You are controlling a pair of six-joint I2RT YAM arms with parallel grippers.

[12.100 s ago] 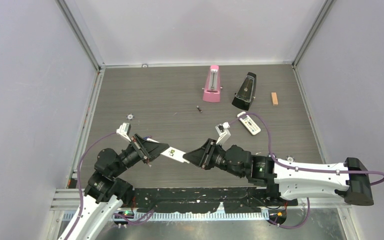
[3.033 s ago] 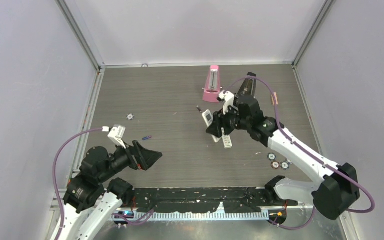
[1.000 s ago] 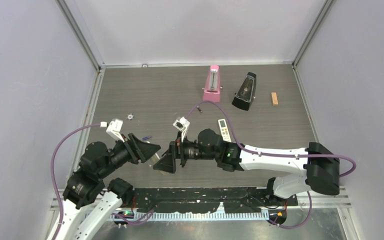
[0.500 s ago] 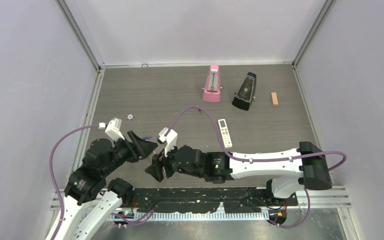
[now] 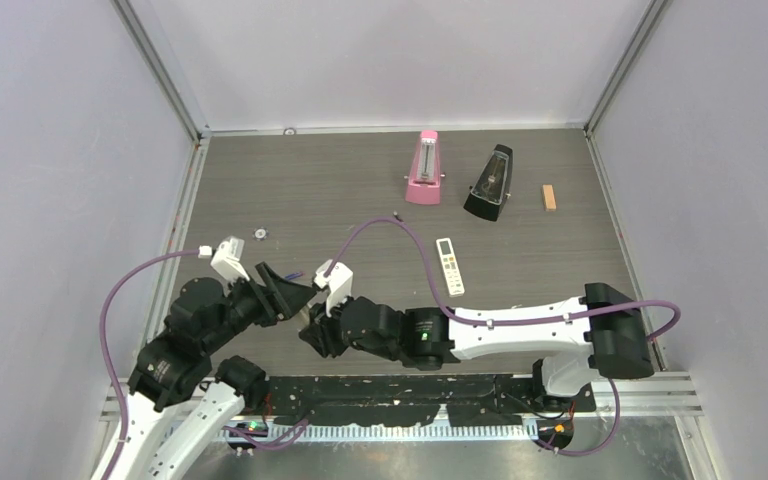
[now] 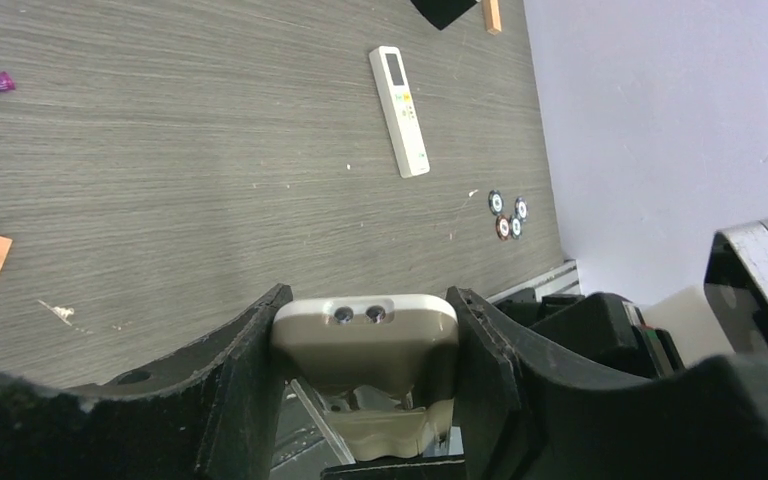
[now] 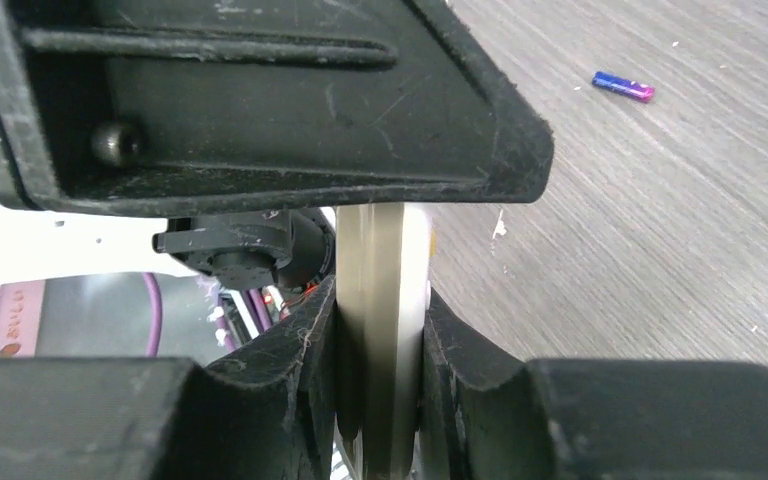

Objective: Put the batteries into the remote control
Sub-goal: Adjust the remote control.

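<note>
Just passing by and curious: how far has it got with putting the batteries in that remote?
Early. Done: the remote control is off the table, being released by the left gripper. In hand: the right gripper pinches its edge. Left: a purple battery lies loose on the table.

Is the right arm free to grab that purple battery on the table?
Probably not now: the right gripper is clamped on the remote, which the left gripper is releasing. The battery itself lies uncovered.

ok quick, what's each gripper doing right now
left gripper: letting go of one end of the slim white remote control with a grey-beige back
right gripper: closed on the same remote, clamped across its thin sides
</note>
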